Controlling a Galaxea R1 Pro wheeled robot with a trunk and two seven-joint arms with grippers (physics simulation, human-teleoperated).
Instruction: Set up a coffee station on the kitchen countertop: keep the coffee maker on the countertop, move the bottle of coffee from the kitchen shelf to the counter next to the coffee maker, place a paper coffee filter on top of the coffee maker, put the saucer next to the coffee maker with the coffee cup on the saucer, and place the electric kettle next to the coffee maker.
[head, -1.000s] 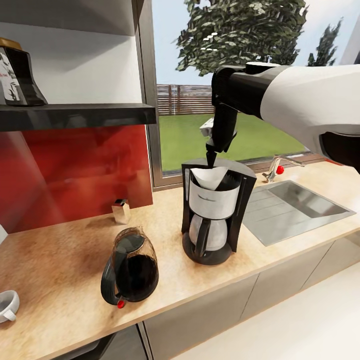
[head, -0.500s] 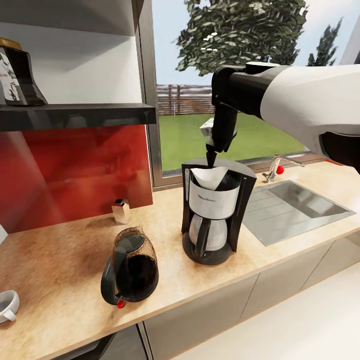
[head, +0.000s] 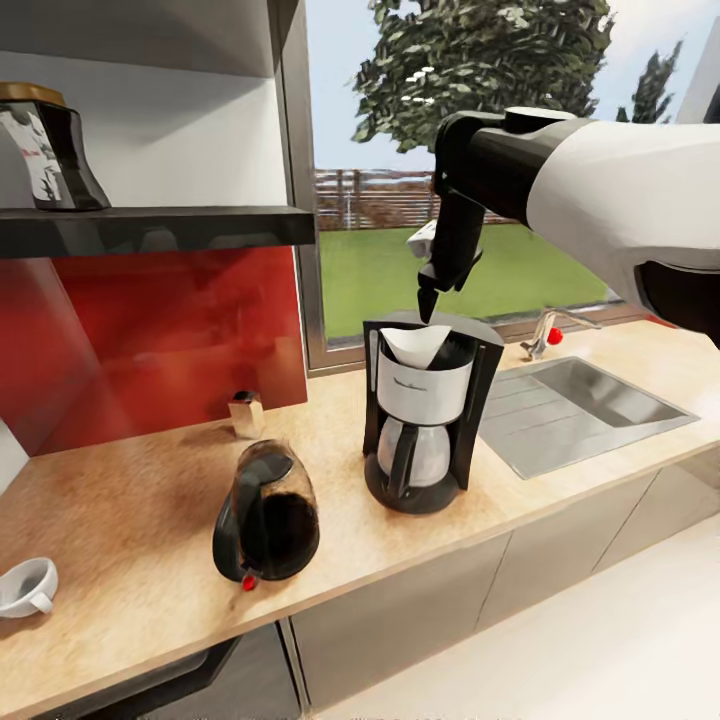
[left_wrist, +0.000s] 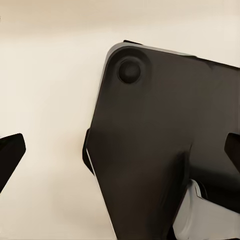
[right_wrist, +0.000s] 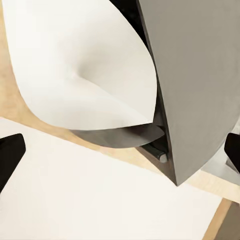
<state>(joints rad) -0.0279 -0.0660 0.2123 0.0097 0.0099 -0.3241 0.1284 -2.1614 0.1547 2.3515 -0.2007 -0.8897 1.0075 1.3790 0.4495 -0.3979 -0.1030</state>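
Head view, items as we find them. Coffee maker (head: 425, 420): upright on the countertop (head: 150, 520), long axis vertical, carafe handle facing the counter's front edge. Filter (head: 418, 344): white cone seated in the maker's open top, mouth upward, tip down inside the housing. Right gripper (head: 425, 305): hangs just above the filter's rear rim, fingers pointing straight down, apart from the paper; in the right wrist view (right_wrist: 120, 150) we see both fingertips at the frame's edges, spread wide, with nothing between them, and the filter (right_wrist: 80, 65) and the maker's grey housing (right_wrist: 195, 75) below.

Kettle (head: 267, 512): left of the maker, upright, near it but not touching, black handle and red switch toward the front. Cup (head: 26, 587): at the counter's left end, standing upright, mouth facing upward. Bottle (head: 52, 147): upright on the shelf (head: 160, 228), gold lid on top, label facing left-front. Sink (head: 580, 405): right of the maker.

Left gripper (left_wrist: 120, 150): in the left wrist view we see fingertips wide apart, empty, over a dark robot panel (left_wrist: 150, 150).
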